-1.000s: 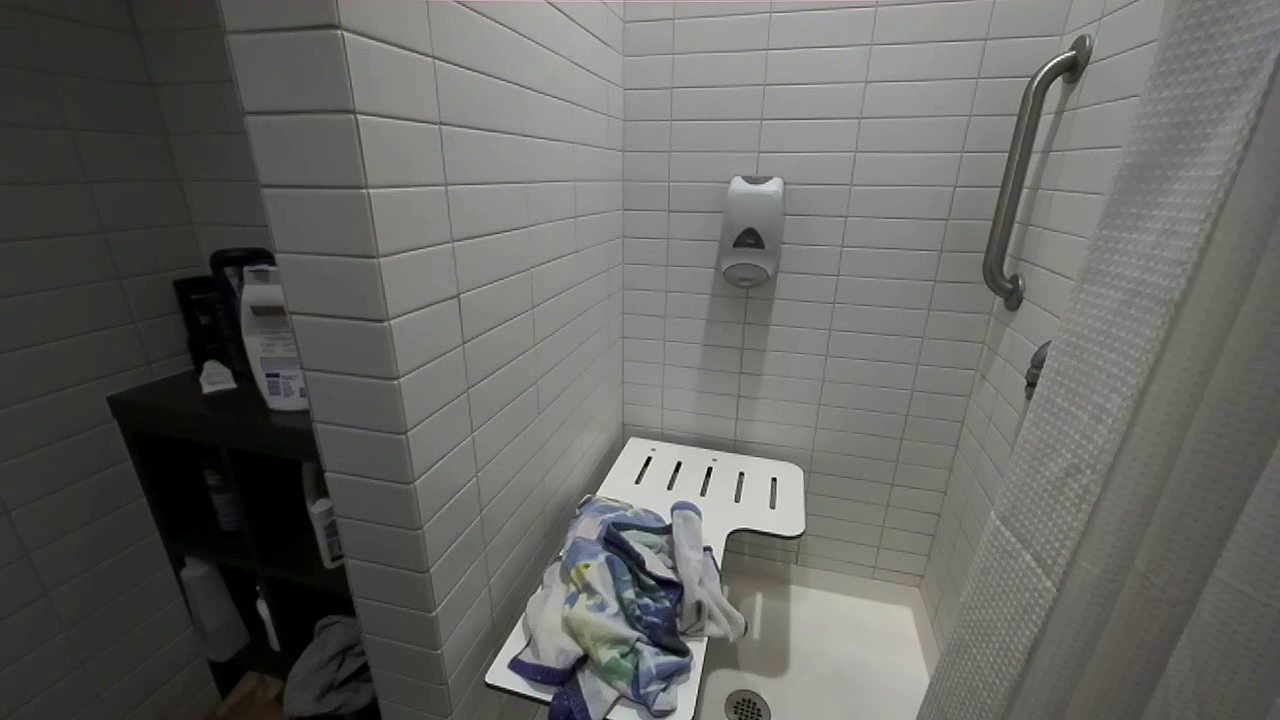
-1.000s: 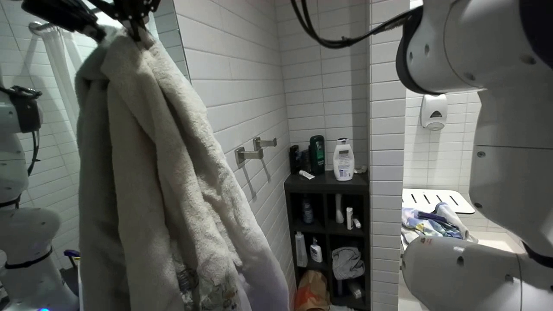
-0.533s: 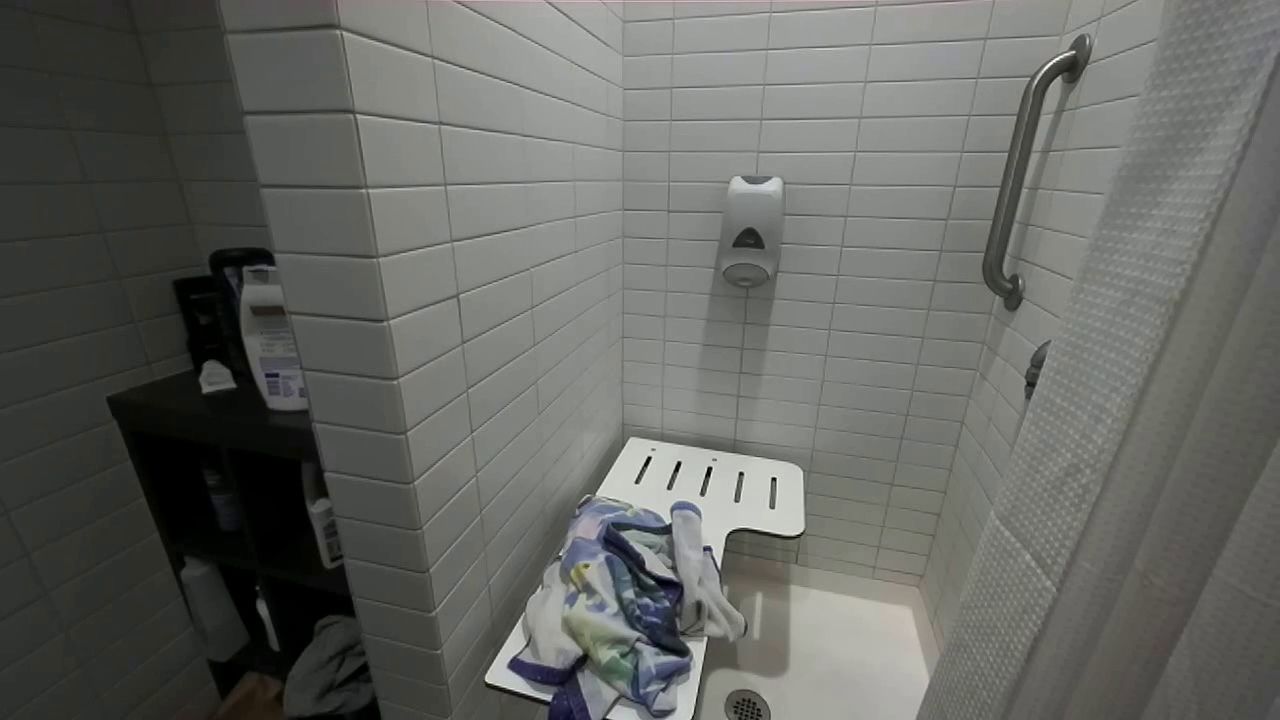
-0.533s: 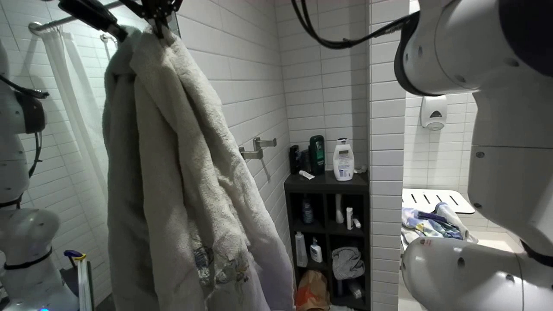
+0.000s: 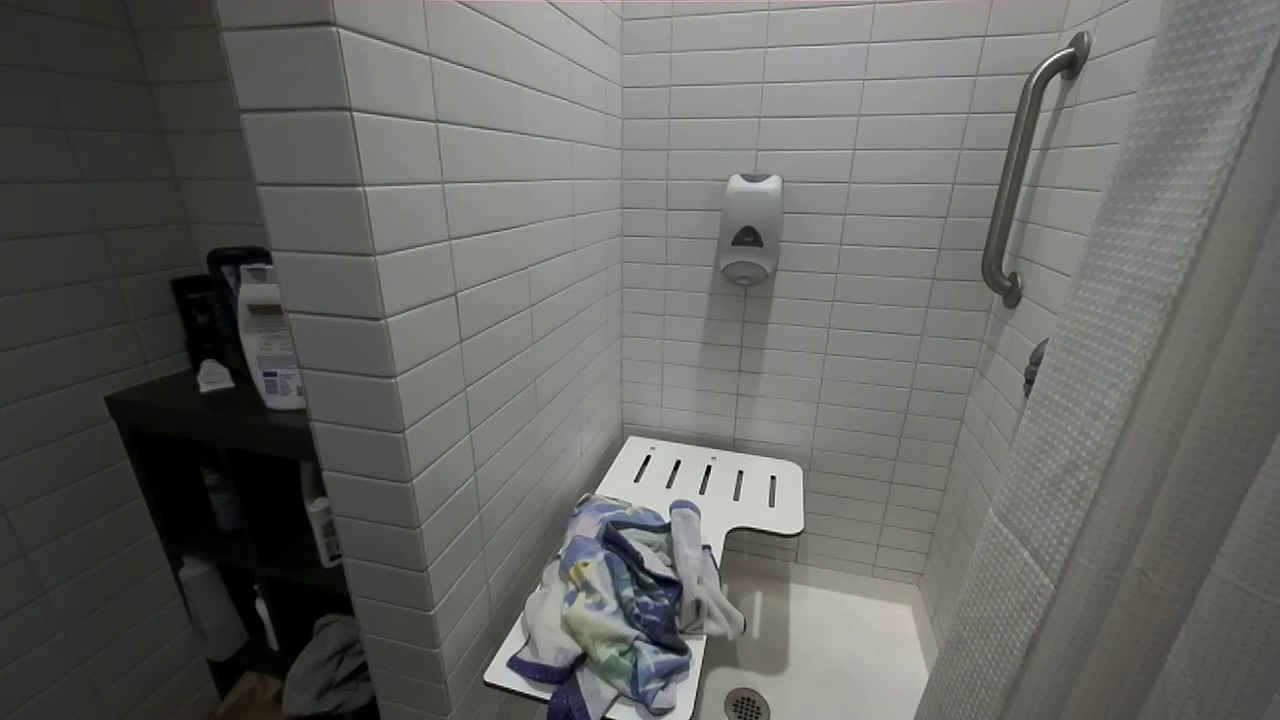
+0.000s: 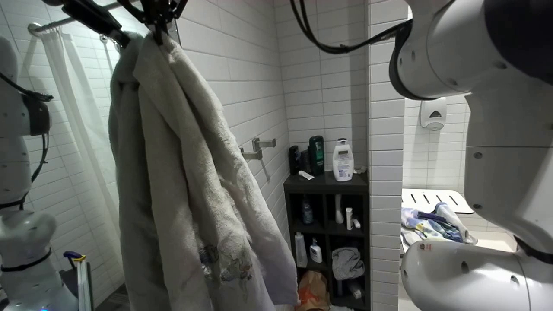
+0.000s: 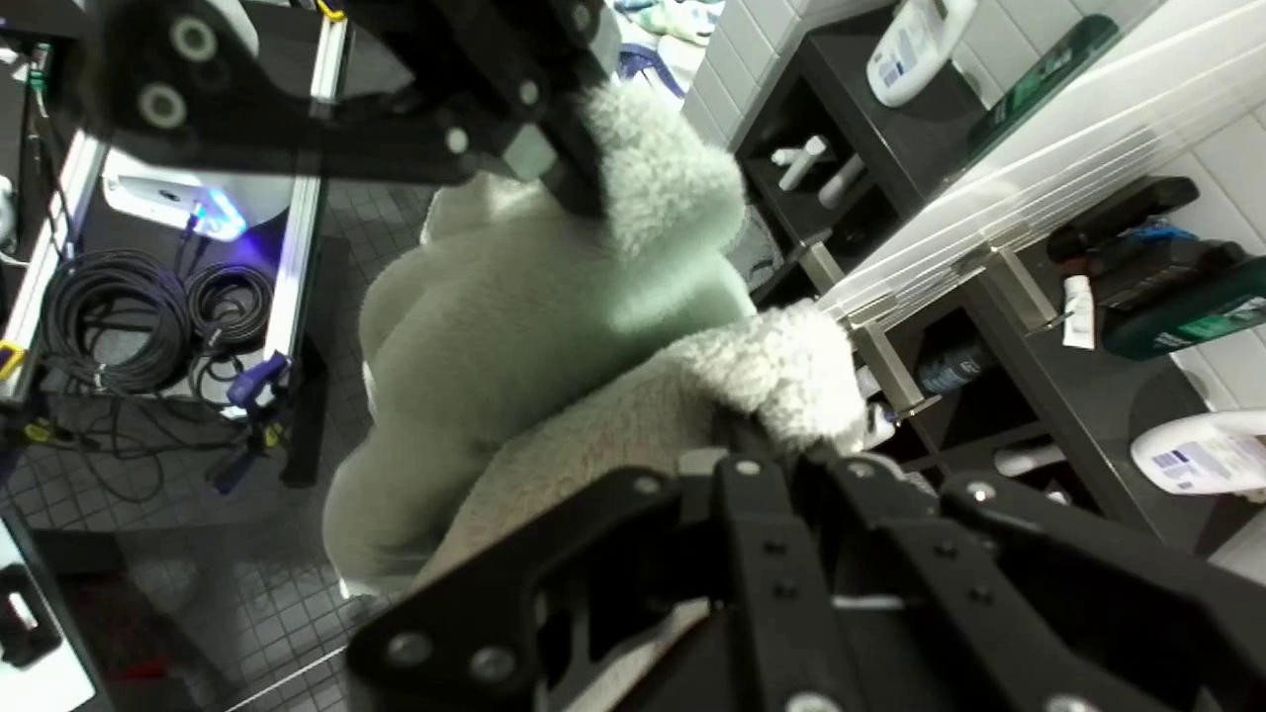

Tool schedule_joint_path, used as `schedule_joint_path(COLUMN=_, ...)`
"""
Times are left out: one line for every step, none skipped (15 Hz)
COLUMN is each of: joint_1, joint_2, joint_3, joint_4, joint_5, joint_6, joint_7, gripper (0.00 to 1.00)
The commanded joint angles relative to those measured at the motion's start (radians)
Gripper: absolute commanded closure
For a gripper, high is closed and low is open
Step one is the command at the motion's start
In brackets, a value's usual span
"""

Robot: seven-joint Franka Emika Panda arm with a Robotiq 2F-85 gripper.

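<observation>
Cream plush towel (image 6: 207,172) hangs near the wall hooks (image 6: 258,147), its top pinched in the gripper (image 6: 159,38). With only that small bunch held, its weight might pull it free, or loose folds might snag on a hook.

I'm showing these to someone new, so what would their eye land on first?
Most likely the large cream cloth, hanging in folds from the gripper in an exterior view. Next might come the crumpled colourful cloth on the white slotted bench, visible in both exterior views. Beyond the cream cloth stands a dark shelf unit with bottles on top.
</observation>
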Motion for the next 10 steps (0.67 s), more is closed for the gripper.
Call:
schedule_joint_path(joint_1=0.091, joint_2=0.021, joint_3=-0.108, joint_4=0.008, joint_5=0.043, joint_6=0.054, joint_7=0.0, gripper=0.98)
schedule_joint_path(joint_1=0.109, joint_2=0.024, joint_3=-0.124, joint_4=0.008, joint_5=0.055, joint_6=0.059, joint_7=0.0, gripper=0.98)
schedule_joint_path(joint_1=0.126, joint_2=0.023, joint_3=-0.136, joint_4=0.01, joint_5=0.062, joint_6=0.061, joint_7=-0.001, gripper=0.98)
schedule_joint_path(joint_1=0.142, joint_2=0.024, joint_3=-0.149, joint_4=0.012, joint_5=0.07, joint_6=0.062, joint_7=-0.001, gripper=0.98)
schedule_joint_path(joint_1=0.154, joint_2=0.027, joint_3=-0.16, joint_4=0.016, joint_5=0.079, joint_6=0.062, joint_7=-0.001, gripper=0.98)
schedule_joint_path(joint_1=0.167, joint_2=0.028, joint_3=-0.168, joint_4=0.02, joint_5=0.085, joint_6=0.062, joint_7=-0.001, gripper=0.98)
schedule_joint_path(joint_1=0.176, joint_2=0.027, joint_3=-0.173, joint_4=0.023, joint_5=0.087, joint_6=0.061, joint_7=-0.001, gripper=0.98)
schedule_joint_path(joint_1=0.185, joint_2=0.029, joint_3=-0.178, joint_4=0.028, joint_5=0.092, joint_6=0.06, joint_7=-0.002, gripper=0.98)
schedule_joint_path(joint_1=0.192, joint_2=0.03, joint_3=-0.181, joint_4=0.031, joint_5=0.094, joint_6=0.06, joint_7=-0.002, gripper=0.98)
schedule_joint_path(joint_1=0.2, joint_2=0.03, joint_3=-0.183, joint_4=0.032, joint_5=0.095, joint_6=0.06, joint_7=-0.002, gripper=0.98)
